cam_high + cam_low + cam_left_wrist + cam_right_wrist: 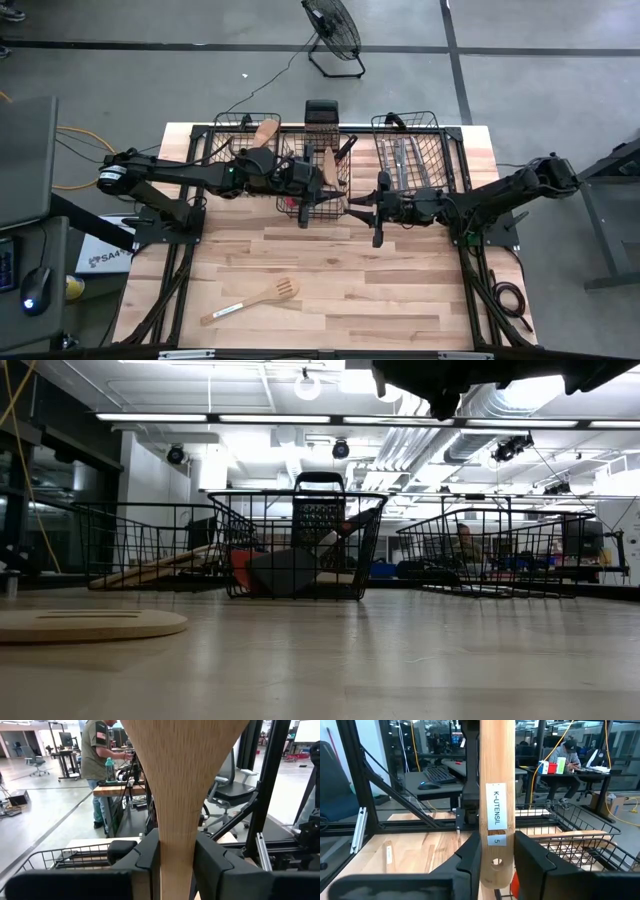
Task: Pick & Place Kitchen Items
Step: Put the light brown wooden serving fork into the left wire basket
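A pale wooden spatula stands upright over the middle wire basket [312, 195], held by both grippers. Its neck [176, 810] widens upward into the blade; its handle [496, 785] bears a white label and has a hole near the lower end. My left gripper [330, 187] reaches in from the table's left and is shut on the neck. My right gripper [353, 206] comes from the right, lower down, shut on the handle end. Another wooden slotted spatula [262, 297] lies flat on the table near the front. My left gripper pinches the wooden spatula's neck [176, 855] between its two fingers, just below where it widens into the blade. The fingers come level from the table's left and lie across it. The spatula stands upright, clear of the table. My right gripper pinches the handle near its lower end [496, 851], at the hole and just under the label, between its two fingers. The fingers come level from the table's right and lie across the handle. The handle stands upright between them, clear of the table.
Three black wire baskets stand along the far edge: the left one [235, 135] with a wooden spoon [265, 130], the middle one with black and red utensils [290, 565], the right one [430, 150] with silver cutlery [400, 160]. Bare tabletop [380, 290] lies toward the near edge.
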`<state>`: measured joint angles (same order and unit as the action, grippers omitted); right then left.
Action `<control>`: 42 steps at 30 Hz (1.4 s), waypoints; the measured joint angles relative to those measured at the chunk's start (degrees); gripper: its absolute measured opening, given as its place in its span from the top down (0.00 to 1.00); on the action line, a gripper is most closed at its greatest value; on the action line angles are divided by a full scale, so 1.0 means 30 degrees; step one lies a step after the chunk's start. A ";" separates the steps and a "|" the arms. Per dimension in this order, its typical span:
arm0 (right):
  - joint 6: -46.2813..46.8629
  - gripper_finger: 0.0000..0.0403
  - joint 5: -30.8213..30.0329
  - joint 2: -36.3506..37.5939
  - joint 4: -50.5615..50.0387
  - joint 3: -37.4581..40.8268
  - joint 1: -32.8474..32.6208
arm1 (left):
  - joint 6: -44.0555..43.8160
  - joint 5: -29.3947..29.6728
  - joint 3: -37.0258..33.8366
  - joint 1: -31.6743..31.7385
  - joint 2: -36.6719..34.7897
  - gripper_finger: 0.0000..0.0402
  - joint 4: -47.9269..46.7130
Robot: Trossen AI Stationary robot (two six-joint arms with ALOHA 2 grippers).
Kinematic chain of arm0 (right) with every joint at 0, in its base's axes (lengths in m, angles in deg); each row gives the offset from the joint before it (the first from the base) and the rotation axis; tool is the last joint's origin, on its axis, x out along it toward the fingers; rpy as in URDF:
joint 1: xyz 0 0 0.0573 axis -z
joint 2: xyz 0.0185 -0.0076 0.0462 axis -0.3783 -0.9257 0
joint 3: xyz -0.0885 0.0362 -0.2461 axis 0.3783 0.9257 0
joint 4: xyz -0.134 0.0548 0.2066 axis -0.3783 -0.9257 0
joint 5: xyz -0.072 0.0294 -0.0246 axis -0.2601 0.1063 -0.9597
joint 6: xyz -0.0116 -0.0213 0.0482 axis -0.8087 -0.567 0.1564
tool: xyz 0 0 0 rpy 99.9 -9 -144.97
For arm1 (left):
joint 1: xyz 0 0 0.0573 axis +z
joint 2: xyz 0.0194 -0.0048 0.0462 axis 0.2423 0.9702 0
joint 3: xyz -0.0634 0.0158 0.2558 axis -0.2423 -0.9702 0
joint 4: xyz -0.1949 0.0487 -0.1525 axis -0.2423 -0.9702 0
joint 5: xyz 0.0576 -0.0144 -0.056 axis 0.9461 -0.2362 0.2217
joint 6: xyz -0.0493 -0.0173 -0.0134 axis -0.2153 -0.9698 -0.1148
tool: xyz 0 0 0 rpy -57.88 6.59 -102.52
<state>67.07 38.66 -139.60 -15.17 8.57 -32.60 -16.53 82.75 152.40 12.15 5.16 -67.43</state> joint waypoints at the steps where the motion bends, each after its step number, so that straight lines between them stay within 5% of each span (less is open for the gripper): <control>1: 0.0093 0.78 -0.0012 0.0000 -0.0042 0.0000 -0.0006 | 0.0020 0.0000 0.0000 0.0000 0.0000 0.80 -0.0021; 7: 0.1389 0.46 -0.0298 0.0032 -0.0351 0.0000 0.0008 | 0.0323 0.0437 0.0000 -0.0018 0.0000 0.80 -0.0238; 11: 0.1516 0.35 -0.0262 0.0579 -0.1238 0.0000 -0.0028 | 0.0322 0.1017 0.0000 0.0000 0.0000 0.80 -0.0702; 21: 0.2379 0.35 -0.0283 0.2651 -0.5105 -0.0007 -0.0028 | 0.0680 0.2692 0.0000 0.0000 -0.0112 0.80 -0.1225; 42: 0.4429 0.35 -0.0672 0.4758 -0.9753 -0.0007 -0.0035 | -0.0093 1.1580 0.0015 0.0000 -0.2668 0.80 -0.8313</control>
<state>80.35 36.64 -125.32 -44.43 8.54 -32.71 -16.81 117.49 152.45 12.15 -2.85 -92.37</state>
